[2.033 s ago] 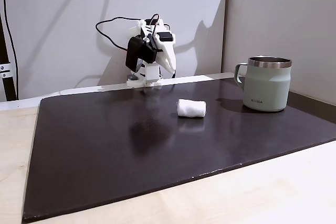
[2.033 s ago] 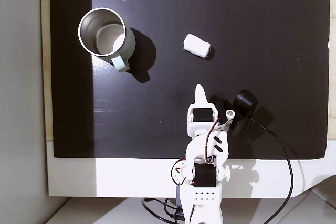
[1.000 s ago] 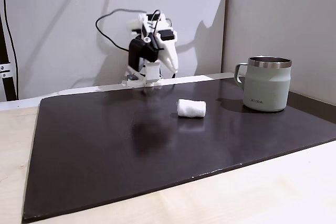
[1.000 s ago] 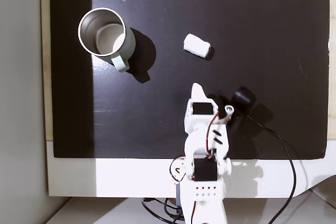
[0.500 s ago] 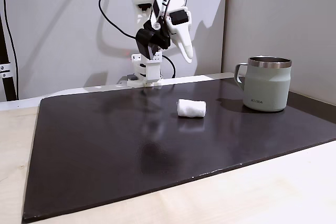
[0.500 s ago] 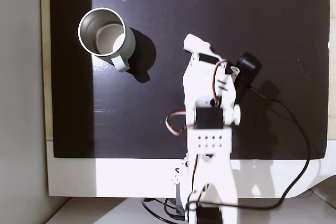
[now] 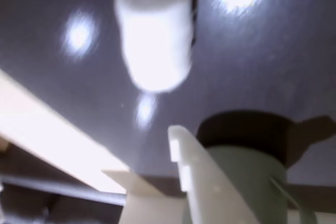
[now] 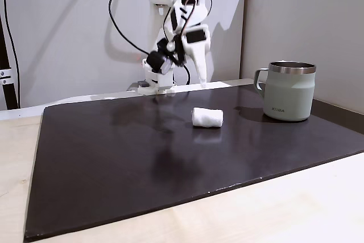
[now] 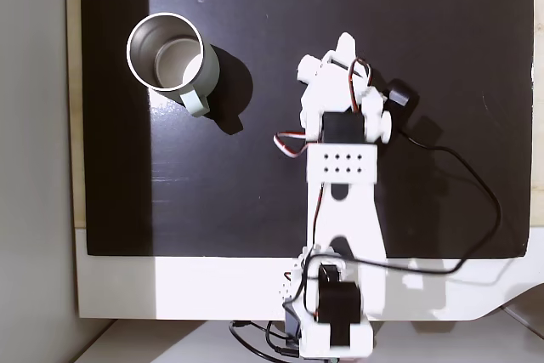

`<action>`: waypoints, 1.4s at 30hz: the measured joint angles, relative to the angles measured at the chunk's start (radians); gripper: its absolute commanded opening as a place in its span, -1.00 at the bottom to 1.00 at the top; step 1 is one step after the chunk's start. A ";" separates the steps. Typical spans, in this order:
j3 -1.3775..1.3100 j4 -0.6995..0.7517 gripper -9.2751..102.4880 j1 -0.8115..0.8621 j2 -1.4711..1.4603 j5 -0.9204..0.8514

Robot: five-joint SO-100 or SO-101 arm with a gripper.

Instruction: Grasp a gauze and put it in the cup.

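Wrist view: one gauze [image 7: 153, 30], blurred, lies on the dark mat [image 7: 273, 51] w/ the cup [image 7: 244, 182] below it in frame and a white finger [image 7: 202, 182] crossing in front; the cam looks steeply down, so the roll sits ahead of the gripper, presumably lined up for a descent. Side-on fixed view: the arm [image 8: 173, 32] is raised and folded over the back edge of the mat [image 8: 114, 157], gripper [image 8: 202, 81] pointing down, well above the surface and above the gauze [image 8: 207, 117], which rests on its side, apart from the cup [image 8: 290, 91] at right. The cup stands upright, mouth open upward, handle toward the arm, ready to receive the roll. Top-down fixed view: the gripper [image 9: 344, 44] overhangs the gauze [image 9: 308, 66], of which just a corner shows at the arm's left edge; the cup [image 9: 170, 57] stands at upper left, empty, and the mat [image 9: 442, 57] lies on a pale table [image 9: 212, 286]. Jaws: apart; nothing is between them. Count: 1 gauze, 1 cup, 1 arm, 1 mat. Est. stage: approach, grasp not yet made.
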 measured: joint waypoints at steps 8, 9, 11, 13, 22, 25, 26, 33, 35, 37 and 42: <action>-0.104 0.000 -0.20 -0.002 -0.213 0.048; -0.118 0.000 -0.21 0.002 -0.238 0.052; -0.150 0.000 -0.22 0.002 -0.287 0.058; -0.172 0.002 -0.23 -0.002 -0.324 0.064; -0.192 0.000 -0.31 0.000 -0.420 0.072; -0.198 -0.008 -0.38 0.000 -0.430 0.080; -0.202 -0.008 -0.42 0.000 -0.434 0.084; -0.215 -0.006 -0.69 0.005 -0.460 0.112; -0.218 -0.006 -0.72 0.006 -0.463 0.120; -0.224 -0.008 -0.75 0.006 -0.463 0.120; -0.227 0.003 -0.75 0.006 -0.463 0.120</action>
